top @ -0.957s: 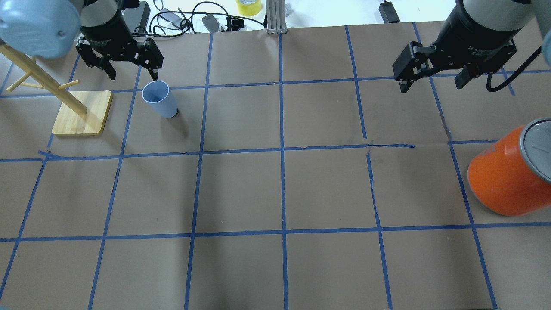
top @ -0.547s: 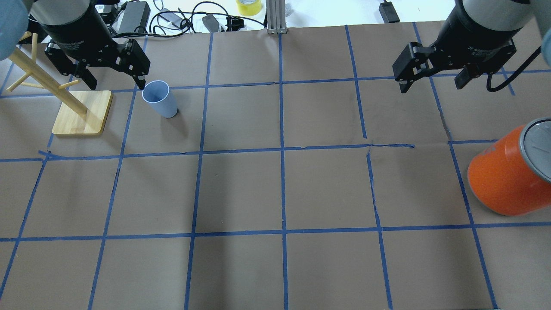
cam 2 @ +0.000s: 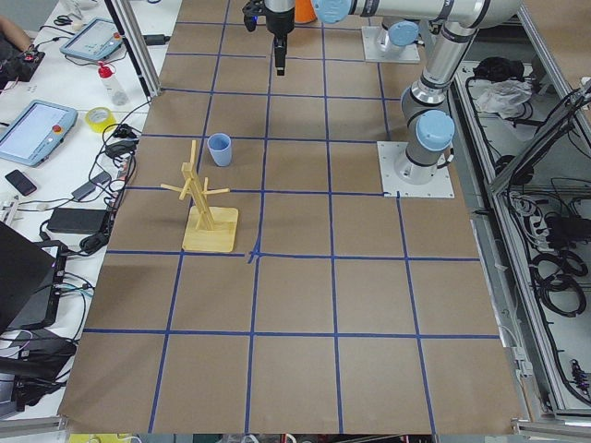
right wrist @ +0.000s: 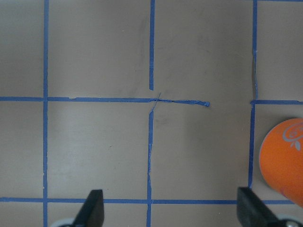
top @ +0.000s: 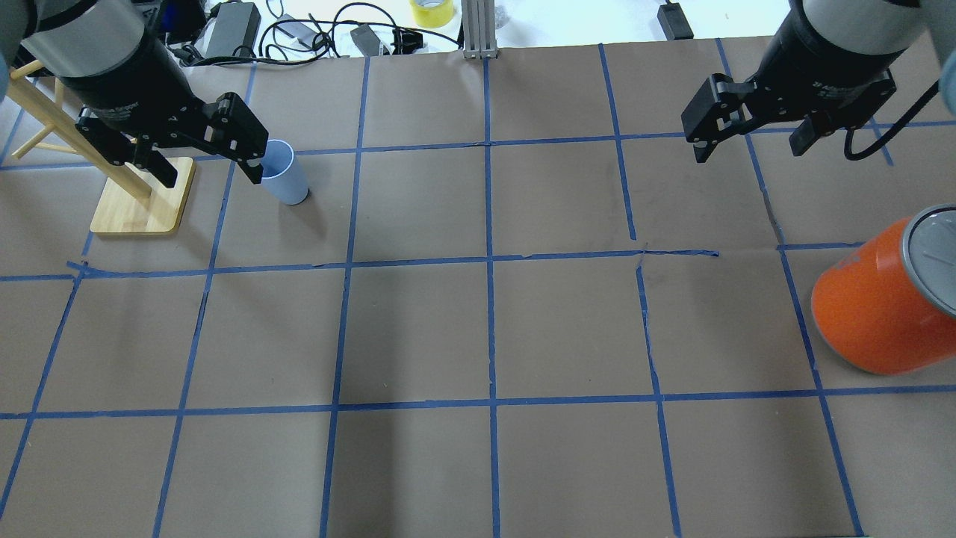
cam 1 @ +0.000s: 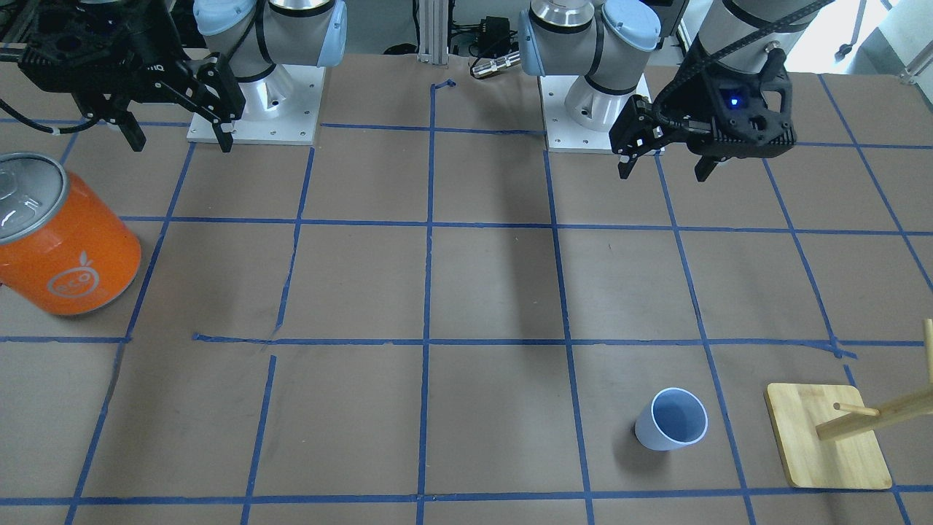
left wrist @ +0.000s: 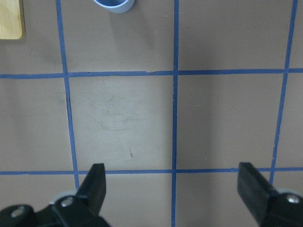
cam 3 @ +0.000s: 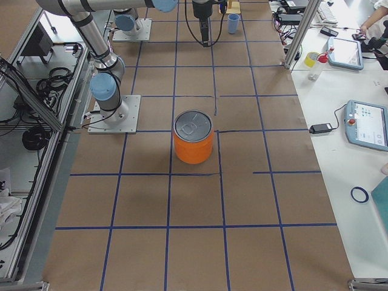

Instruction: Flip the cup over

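The black two-finger left gripper hangs raised, jaws wide apart and empty; the right gripper likewise. Farther out, well apart from the left gripper, the small pale blue-white tapered plastic cup stands mouth-up on the table, near a wooden peg stand.

Left arm, right arm: silver tubes, pale blue joint caps. White square base plates, small screw holes along edges. Left gripper, right gripper: matte black, blocky, white lettering on body. Fingers black, flat-tipped; silver screw at knuckle. Blue light on left wrist housing. Black cable at right wrist.
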